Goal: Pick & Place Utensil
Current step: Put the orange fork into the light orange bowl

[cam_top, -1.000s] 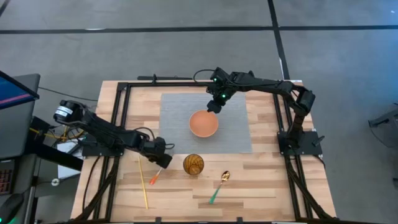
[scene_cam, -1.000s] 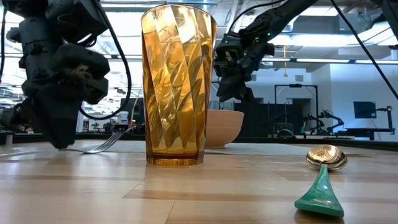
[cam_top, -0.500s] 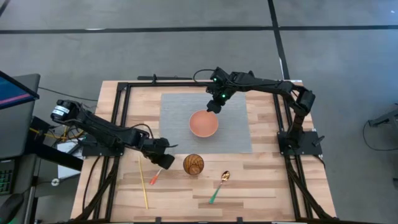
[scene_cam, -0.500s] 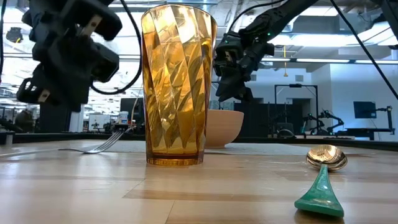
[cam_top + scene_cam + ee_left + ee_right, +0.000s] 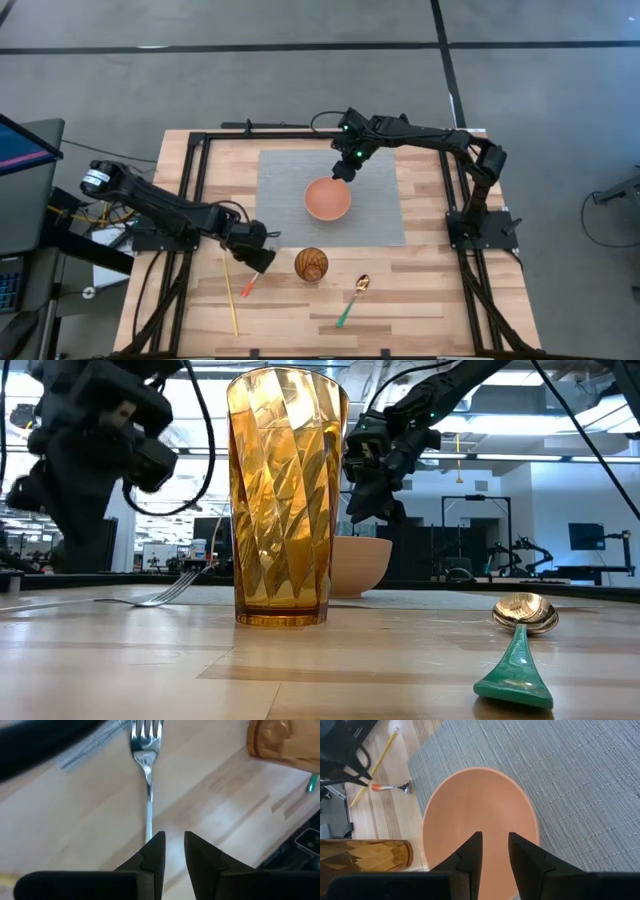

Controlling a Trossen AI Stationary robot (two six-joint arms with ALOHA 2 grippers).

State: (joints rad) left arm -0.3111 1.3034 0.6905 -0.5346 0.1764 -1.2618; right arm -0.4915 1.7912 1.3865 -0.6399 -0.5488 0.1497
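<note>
A silver fork with an orange handle lies flat on the wooden table left of an amber glass. Its tines rest on the wood. My left gripper hovers above the fork's shaft, pointing steeply down. Its fingers stand a narrow gap apart with nothing between them, and the shaft runs out of sight under one finger. A green-handled spoon lies right of the glass. My right gripper hangs over the orange bowl, fingers slightly apart and empty.
The bowl stands on a grey mat at the table's middle. A thin yellow stick lies left of the fork. Black frame rails run along the table's left and right sides. Bare wood shows along the near edge.
My left gripper has risen from table height beside the fork to well above it and has tipped a little. The fork has stayed flat on the table where it was. My right gripper has kept still.
</note>
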